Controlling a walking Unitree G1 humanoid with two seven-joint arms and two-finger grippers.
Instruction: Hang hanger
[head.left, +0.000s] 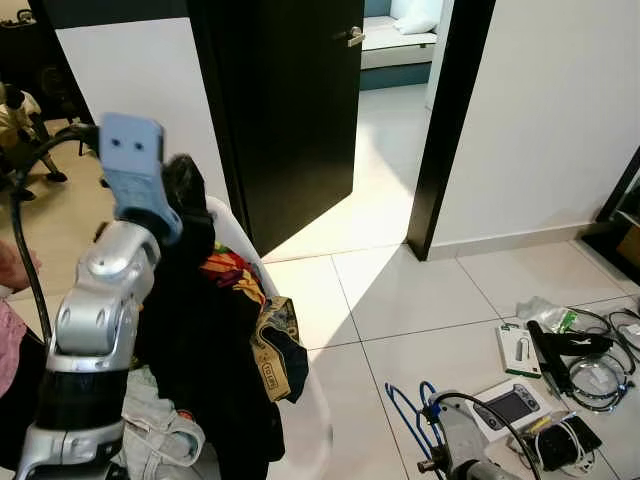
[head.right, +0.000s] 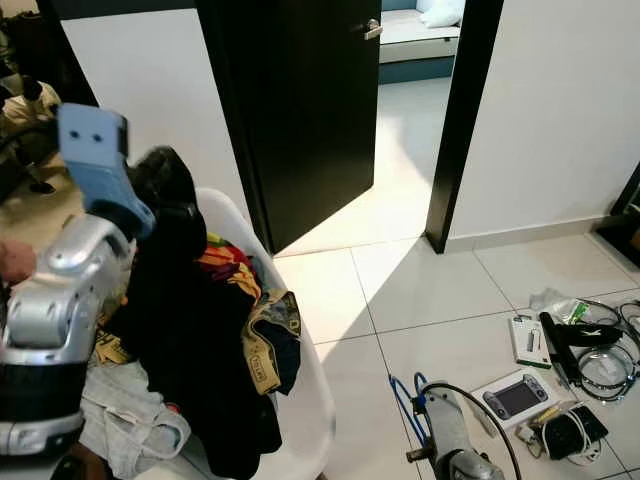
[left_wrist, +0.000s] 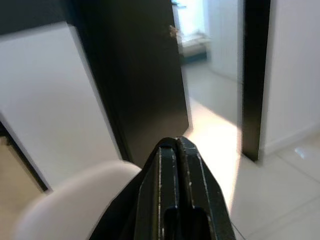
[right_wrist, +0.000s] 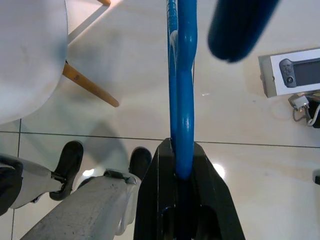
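Lower right of the head view: my right gripper is clamped on the blue hanger, its long axis running straight out from the fingers, low over the floor tiles. Left of frame, my left gripper — fingers pressed together, holding a black garment — is raised over the clothes-piled white chair. Beyond, the dark door; I see no rail — right arm must carry.

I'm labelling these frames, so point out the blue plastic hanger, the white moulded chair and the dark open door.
blue plastic hanger (right_wrist: 181, 100), right wrist view, on its bar.
white moulded chair (head.right: 305, 400), right eye view, on its seat edge.
dark open door (head.left: 290, 110), left eye view, on its face.
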